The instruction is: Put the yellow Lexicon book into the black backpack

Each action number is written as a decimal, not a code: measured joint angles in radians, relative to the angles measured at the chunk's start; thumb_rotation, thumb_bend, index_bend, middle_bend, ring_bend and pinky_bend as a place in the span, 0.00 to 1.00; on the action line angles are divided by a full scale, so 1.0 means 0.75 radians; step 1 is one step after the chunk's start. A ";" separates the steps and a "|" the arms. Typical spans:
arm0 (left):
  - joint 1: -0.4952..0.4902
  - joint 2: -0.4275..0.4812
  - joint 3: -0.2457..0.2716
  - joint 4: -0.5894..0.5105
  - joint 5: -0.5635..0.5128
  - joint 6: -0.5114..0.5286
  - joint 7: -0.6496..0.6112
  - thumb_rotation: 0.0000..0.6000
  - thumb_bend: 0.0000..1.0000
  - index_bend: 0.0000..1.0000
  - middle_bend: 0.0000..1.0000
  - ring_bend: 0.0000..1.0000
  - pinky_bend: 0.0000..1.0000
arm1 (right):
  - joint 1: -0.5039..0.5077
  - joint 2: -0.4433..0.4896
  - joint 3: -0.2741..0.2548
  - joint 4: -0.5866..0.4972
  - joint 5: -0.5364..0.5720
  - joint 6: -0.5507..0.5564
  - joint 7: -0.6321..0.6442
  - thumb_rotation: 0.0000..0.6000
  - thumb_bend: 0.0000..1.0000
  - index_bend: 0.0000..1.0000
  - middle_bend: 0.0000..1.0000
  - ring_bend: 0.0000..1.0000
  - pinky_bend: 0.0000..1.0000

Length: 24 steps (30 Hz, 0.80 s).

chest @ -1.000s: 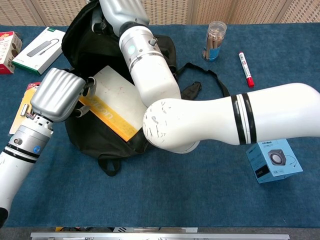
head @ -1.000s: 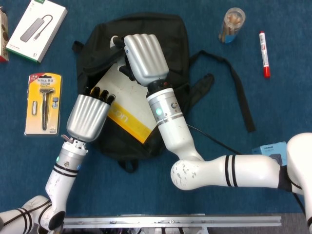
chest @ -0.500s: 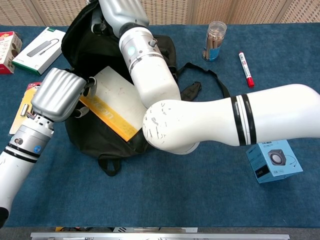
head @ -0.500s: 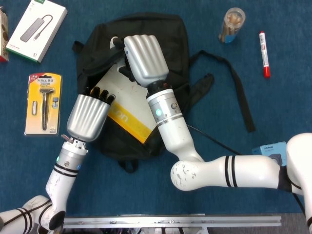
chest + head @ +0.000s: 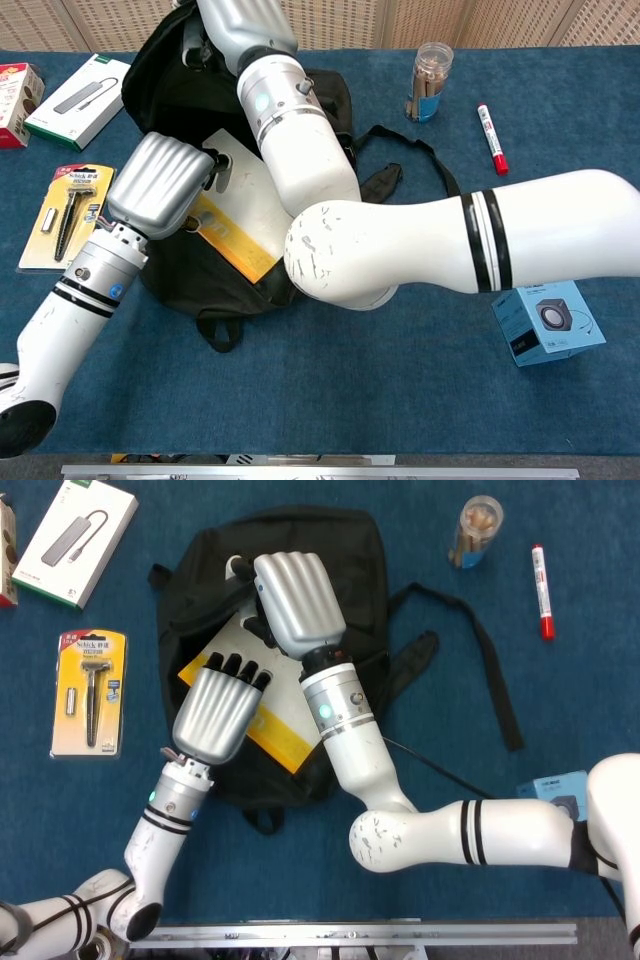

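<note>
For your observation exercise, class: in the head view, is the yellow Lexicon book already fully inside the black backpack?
No. Much of the yellow Lexicon book lies exposed on the black backpack, under the left hand.

arms: glossy white, black bands | hands: ribbed silver backs | fingers: black | wrists: green lights

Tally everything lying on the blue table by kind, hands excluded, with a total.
Bags: 1, black backpack
Books: 1, yellow Lexicon book
Boxes: 3, white adapter box, blue box, red box
Razor packs: 1
Jars: 1
Markers: 1
Total: 8
</note>
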 measured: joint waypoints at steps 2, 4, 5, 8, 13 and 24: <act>-0.002 -0.008 -0.002 0.007 -0.007 -0.002 0.011 1.00 0.02 0.58 0.60 0.50 0.56 | -0.001 0.002 0.000 0.000 0.001 -0.001 -0.001 1.00 0.89 0.72 0.63 0.65 0.86; 0.004 -0.005 0.002 0.002 -0.007 0.007 0.013 1.00 0.02 0.58 0.60 0.50 0.56 | -0.003 0.005 -0.001 0.001 0.001 -0.003 -0.001 1.00 0.89 0.72 0.63 0.65 0.86; 0.009 0.003 0.006 -0.005 -0.004 0.018 0.013 1.00 0.02 0.58 0.60 0.50 0.56 | -0.004 0.007 -0.001 0.001 0.002 -0.005 -0.001 1.00 0.89 0.72 0.63 0.65 0.86; 0.029 0.044 0.022 -0.041 0.003 0.042 0.008 1.00 0.02 0.58 0.60 0.50 0.56 | -0.008 0.013 -0.003 0.000 0.004 -0.010 -0.002 1.00 0.89 0.72 0.63 0.65 0.86; 0.080 0.145 0.055 -0.131 0.013 0.094 -0.019 1.00 0.02 0.57 0.59 0.49 0.56 | -0.021 0.031 -0.020 -0.020 0.008 -0.017 -0.013 1.00 0.89 0.72 0.63 0.65 0.86; 0.214 0.371 0.117 -0.272 0.017 0.213 -0.135 1.00 0.02 0.56 0.59 0.49 0.56 | -0.090 0.132 -0.087 -0.169 0.091 -0.126 -0.035 1.00 0.74 0.60 0.54 0.52 0.76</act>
